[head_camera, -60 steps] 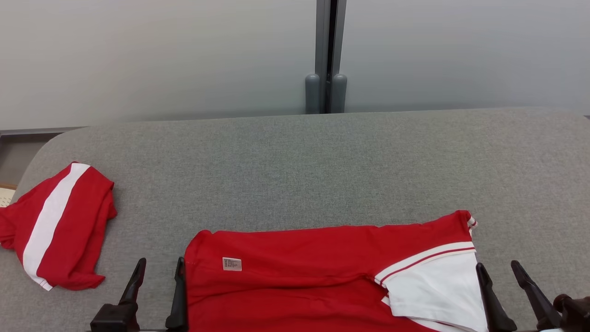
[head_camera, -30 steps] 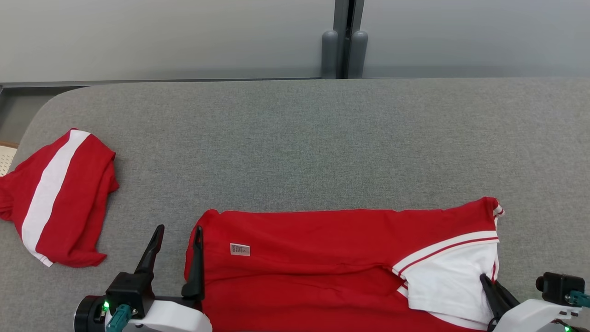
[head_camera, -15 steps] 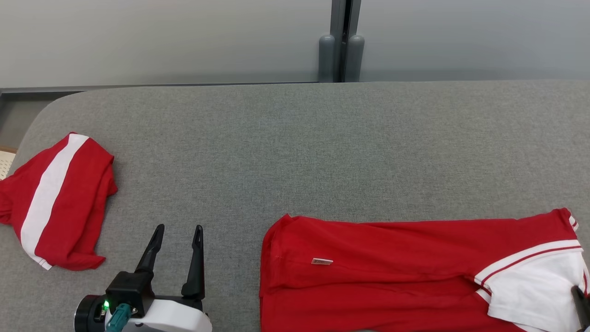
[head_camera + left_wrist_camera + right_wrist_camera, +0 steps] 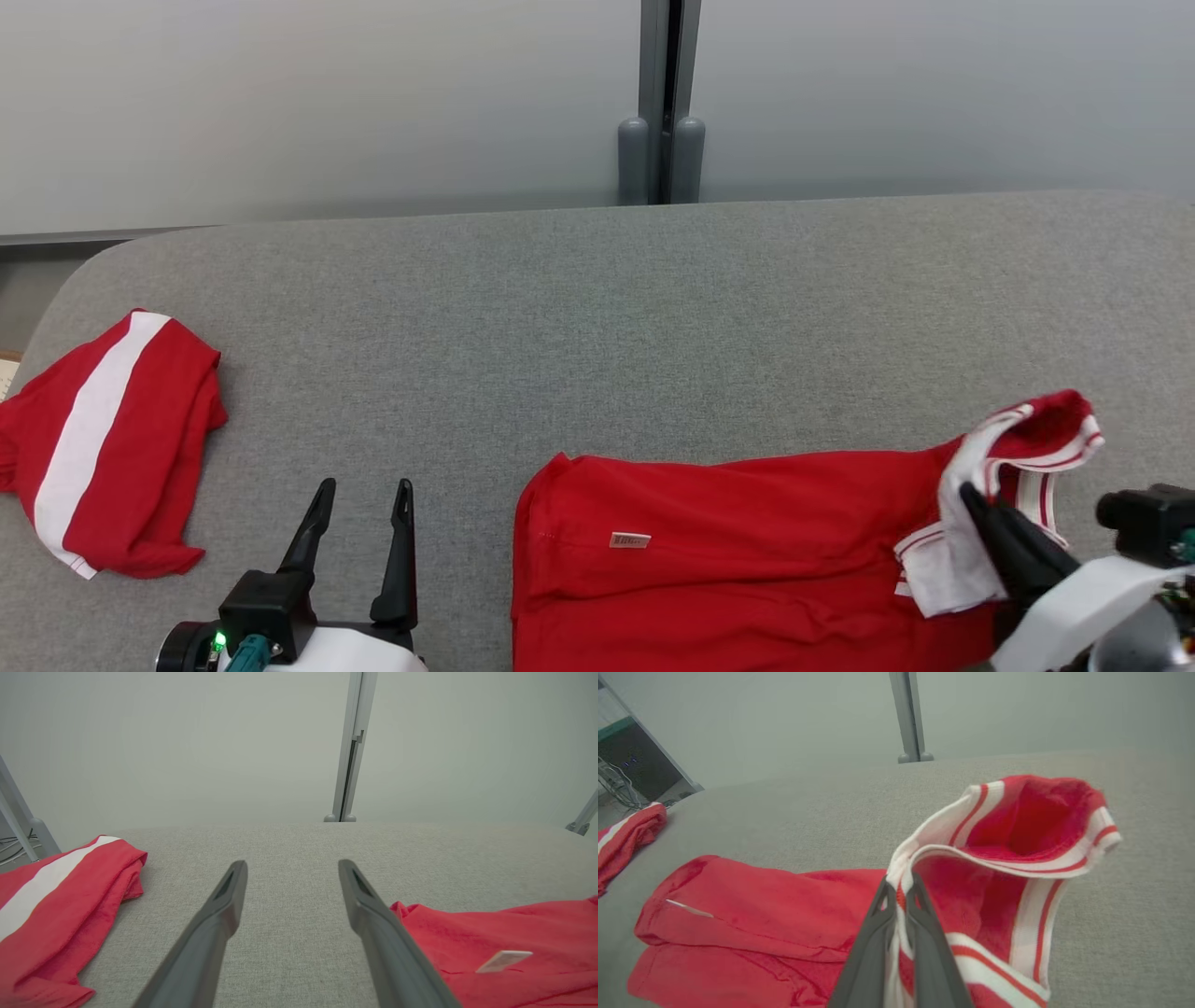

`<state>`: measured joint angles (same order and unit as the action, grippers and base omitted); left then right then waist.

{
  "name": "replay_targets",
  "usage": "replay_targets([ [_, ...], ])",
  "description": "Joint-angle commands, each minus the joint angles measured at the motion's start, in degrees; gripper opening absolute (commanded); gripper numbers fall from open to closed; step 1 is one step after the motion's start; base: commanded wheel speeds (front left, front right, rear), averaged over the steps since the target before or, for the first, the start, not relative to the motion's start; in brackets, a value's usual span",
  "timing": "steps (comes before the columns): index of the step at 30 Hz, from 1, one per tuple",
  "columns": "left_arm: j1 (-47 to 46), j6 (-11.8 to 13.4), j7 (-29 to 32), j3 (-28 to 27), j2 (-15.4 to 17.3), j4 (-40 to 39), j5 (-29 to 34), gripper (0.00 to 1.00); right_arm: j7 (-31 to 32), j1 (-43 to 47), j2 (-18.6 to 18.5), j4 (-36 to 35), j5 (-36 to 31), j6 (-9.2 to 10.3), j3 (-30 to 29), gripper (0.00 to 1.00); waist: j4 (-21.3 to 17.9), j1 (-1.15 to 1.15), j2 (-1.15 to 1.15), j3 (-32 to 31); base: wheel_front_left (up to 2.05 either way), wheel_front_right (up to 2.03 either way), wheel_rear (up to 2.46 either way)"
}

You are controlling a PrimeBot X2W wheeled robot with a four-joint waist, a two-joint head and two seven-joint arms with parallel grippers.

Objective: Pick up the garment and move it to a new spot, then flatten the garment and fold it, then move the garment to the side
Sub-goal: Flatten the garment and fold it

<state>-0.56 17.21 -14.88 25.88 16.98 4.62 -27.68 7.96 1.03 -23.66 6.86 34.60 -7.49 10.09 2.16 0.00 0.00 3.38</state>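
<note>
Garment [image 4: 728,551] lower edge cut off; right gripper [image 4: 969,493] jaws clamped on its raised end; left gripper [image 4: 364,487] jaws apart.

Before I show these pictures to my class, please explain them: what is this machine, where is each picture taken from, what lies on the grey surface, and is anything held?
This is a two-armed robot handling clothes. The wide picture comes from a camera on its head, looking down at a grey padded surface. The other two come from cameras on its wrists, each looking along that arm's own pincer. The left pincer is open and empty, over bare surface between two garments. The right pincer is shut on the striped white-and-red edge of a red shirt, holding that end up while the rest lies flat. A second red garment, with a white stripe, lies crumpled at the far left, untouched.
</note>
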Motion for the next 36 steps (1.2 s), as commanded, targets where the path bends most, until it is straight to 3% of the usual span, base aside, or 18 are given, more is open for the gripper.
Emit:
replay_targets([
  [1, -0.1, 0.0, 0.1, 0.0, 0.1, 0.0, 0.1, 1.0, 2.8, 0.2, 1.6, -3.5, -0.8, 0.0, 1.8, 0.0, 0.1, 0.0, 0.0, -0.5, 0.0, 0.0, 0.0],
  [7, -1.2, -0.5, 0.4, 1.0, -0.2, 0.3, 0.3, 1.0, 7.0, -3.1, 8.7, -8.0, -2.0, 0.0, 8.3, 0.0, 1.5, 0.0, 0.0, -0.6, 0.0, 0.0, 0.0],
  [12, -1.9, -0.9, 0.5, 1.6, -0.5, 0.7, 0.4, 1.0, 5.5, -6.5, 15.6, -2.9, -1.7, 0.0, 13.6, 0.0, 3.5, 0.0, 0.0, -0.3, 0.0, 0.0, 0.0],
  [17, -2.5, -1.1, 0.4, 2.1, -1.0, 1.3, 0.4, 1.0, 1.9, -9.6, 19.5, 4.8, -0.9, 0.0, 19.3, 0.0, 5.5, 0.0, 0.0, 0.5, 0.0, 0.0, 0.0],
  [27, -3.6, -1.6, 0.1, 2.4, -1.7, 2.0, 0.6, 1.0, -2.7, -13.4, 20.5, 13.7, 2.7, 0.0, 25.7, 0.0, 6.2, 0.0, 0.0, 1.8, 0.0, 0.0, 0.0],
  [29, -3.7, -1.6, 0.1, 2.3, -1.7, 2.2, 0.6, 1.0, -3.7, -13.9, 20.6, 15.0, 3.6, 0.0, 27.0, 0.71, 6.1, 0.0, 0.0, 1.9, 0.0, 0.0, 0.0],
  [30, -3.6, -1.6, 0.0, 2.2, -1.7, 2.3, 0.6, 1.0, -4.4, -14.5, 20.7, 15.2, 3.7, -0.01, 27.8, 1.0, 6.0, 0.0, 0.0, 1.9, 0.0, 0.0, 0.0],
  [36, -3.9, -1.9, -0.1, 2.3, -1.7, 2.7, 0.7, 1.0, -9.0, -17.4, 20.6, 12.8, 5.9, 0.0, 32.5, 1.0, 5.4, 0.0, 0.0, 1.9, 0.0, 0.0, 0.0],
])
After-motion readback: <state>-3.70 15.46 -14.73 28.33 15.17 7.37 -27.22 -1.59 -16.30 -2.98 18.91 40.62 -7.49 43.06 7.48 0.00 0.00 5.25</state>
